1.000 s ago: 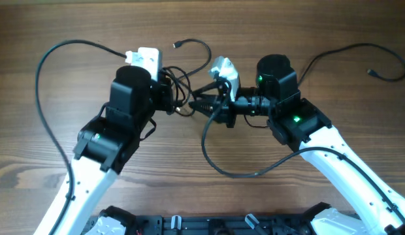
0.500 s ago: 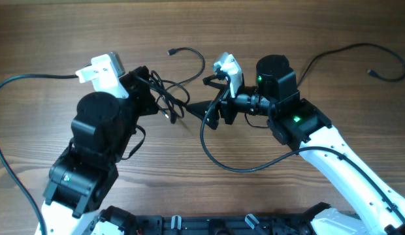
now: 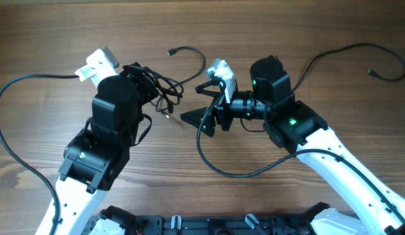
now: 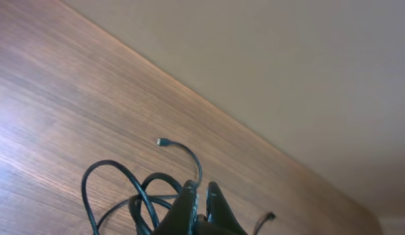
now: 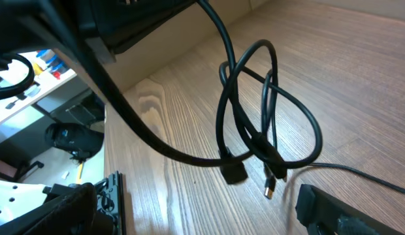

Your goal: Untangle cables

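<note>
The right gripper [image 3: 194,103] has its jaws wide apart and holds nothing. At its nine o'clock hangs the knot of cables [image 3: 164,93], clamped in the left gripper [image 4: 201,196]. It is best, I think, to take only one outer loop and pull slowly toward three o'clock, so the plug end [image 3: 172,51] at twelve o'clock slides free.

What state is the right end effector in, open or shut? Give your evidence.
Open. The right end effector has its fingers wide apart in the overhead view, gripping nothing.
</note>
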